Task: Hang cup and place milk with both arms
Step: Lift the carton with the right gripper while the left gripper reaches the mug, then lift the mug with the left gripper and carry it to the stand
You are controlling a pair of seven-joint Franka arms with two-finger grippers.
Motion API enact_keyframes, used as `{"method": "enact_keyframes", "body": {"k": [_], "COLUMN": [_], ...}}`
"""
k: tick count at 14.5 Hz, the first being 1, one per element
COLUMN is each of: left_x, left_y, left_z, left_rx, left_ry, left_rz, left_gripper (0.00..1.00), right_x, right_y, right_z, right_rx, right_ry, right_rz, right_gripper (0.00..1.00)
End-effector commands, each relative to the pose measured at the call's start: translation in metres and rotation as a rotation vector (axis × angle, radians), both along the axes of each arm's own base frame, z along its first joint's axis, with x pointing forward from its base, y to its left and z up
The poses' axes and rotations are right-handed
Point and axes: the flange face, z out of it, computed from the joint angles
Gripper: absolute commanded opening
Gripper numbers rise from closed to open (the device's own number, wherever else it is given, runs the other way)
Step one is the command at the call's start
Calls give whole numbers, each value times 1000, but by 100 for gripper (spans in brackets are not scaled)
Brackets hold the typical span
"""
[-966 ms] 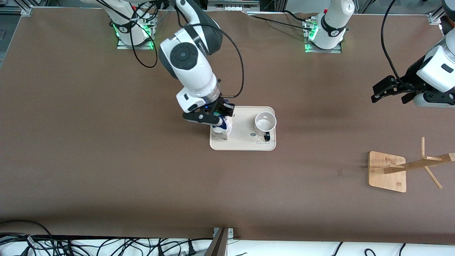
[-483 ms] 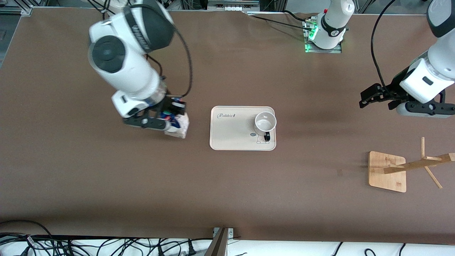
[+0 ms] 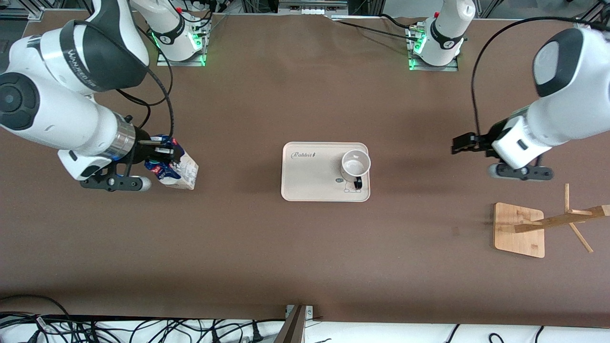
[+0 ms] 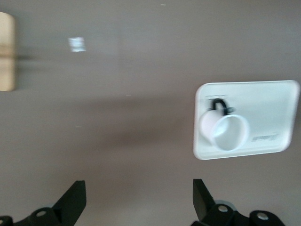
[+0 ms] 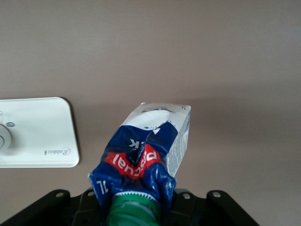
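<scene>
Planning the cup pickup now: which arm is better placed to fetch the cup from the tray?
Probably the left. The left gripper is open and empty over bare table, toward the cup on the tray. The right gripper is shut on the milk toward its own end.

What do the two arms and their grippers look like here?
Both arms are bulky glossy white shells with black joint bands and round dark caps. The right arm has grey lettering on a band, a metal wrist ring and a looping black cable. The left arm trails a black cable too. Right gripper and left gripper are black, two-fingered. Bases glow green.
</scene>
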Motion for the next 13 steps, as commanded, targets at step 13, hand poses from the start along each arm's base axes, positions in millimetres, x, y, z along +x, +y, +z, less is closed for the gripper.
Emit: {"method": "enact_keyframes", "body": {"k": [13], "left_x": [-65], "left_y": [-242], "left_z": [-175], "left_rx": [9], "left_ry": [-22], "left_rz": [97], "left_gripper": [100], "right_x": [-4], "right_y": [-131], "right_z": [-115], "right_rx": [1], "right_ry": [107], "right_rz": [16], "right_gripper": [26]}}
